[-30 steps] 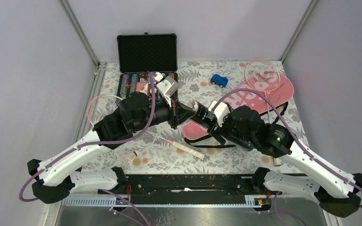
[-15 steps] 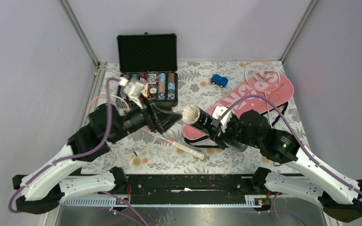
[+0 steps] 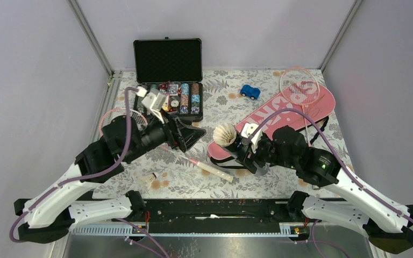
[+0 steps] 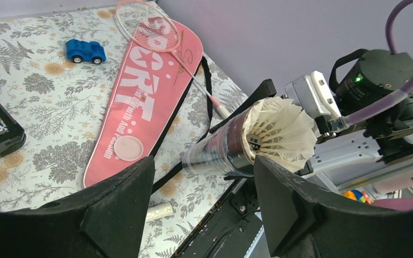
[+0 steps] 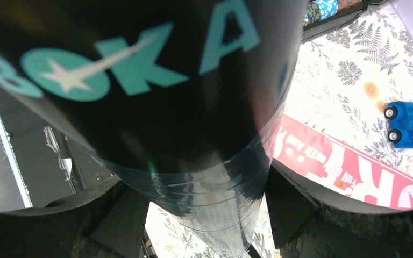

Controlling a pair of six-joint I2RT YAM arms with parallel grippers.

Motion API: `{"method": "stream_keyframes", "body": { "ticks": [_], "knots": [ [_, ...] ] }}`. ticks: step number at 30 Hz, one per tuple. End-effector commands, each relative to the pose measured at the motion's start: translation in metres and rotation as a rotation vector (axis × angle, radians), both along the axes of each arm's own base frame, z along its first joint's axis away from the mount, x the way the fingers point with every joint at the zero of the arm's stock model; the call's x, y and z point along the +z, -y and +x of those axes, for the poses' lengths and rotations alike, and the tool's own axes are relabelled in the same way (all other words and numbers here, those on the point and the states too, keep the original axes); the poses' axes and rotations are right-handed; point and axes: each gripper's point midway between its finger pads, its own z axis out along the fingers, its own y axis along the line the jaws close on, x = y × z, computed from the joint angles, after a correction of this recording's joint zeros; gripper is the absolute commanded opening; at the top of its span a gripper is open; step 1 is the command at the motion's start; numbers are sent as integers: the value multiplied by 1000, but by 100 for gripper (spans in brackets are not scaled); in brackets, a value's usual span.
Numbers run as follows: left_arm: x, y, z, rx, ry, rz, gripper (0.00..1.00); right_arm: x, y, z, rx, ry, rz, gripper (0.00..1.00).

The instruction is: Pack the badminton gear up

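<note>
From above, the left fingers [image 3: 189, 135] gape empty beside the tube [image 3: 237, 144], which the right fingers [image 3: 251, 157] clamp above the cover [image 3: 290, 108], one racket [image 3: 299, 86] on it and a second racket [image 3: 114, 115] far left; left wrist: one shuttlecock [image 4: 279, 131] fills the tube's mouth; right wrist: fingers pinch the tube.

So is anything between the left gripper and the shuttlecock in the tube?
Nothing visible: the open left gripper faces the shuttlecock seated in the tube that the right gripper holds, with only air between.
</note>
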Motion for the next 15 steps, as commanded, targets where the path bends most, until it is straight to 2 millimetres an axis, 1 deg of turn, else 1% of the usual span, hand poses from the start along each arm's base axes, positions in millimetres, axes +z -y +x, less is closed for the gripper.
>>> {"method": "stream_keyframes", "body": {
  "ticks": [1, 4, 7, 11, 15],
  "knots": [
    [13, 17, -2, -73, 63, 16, 73, 22, -13, -4, 32, 3, 88, 54],
    [13, 25, 2, -83, 68, 30, 73, 22, -12, -4, 30, 1, 87, 54],
    [11, 30, 10, -62, 70, 45, 73, 23, -12, -5, 30, 5, 92, 54],
    [5, 37, 17, -48, 54, 71, 74, 23, -11, -5, 33, 9, 89, 54],
    [-4, 45, 18, -65, 23, 88, 74, 22, -7, -6, 36, 16, 61, 54]
  ]
}}
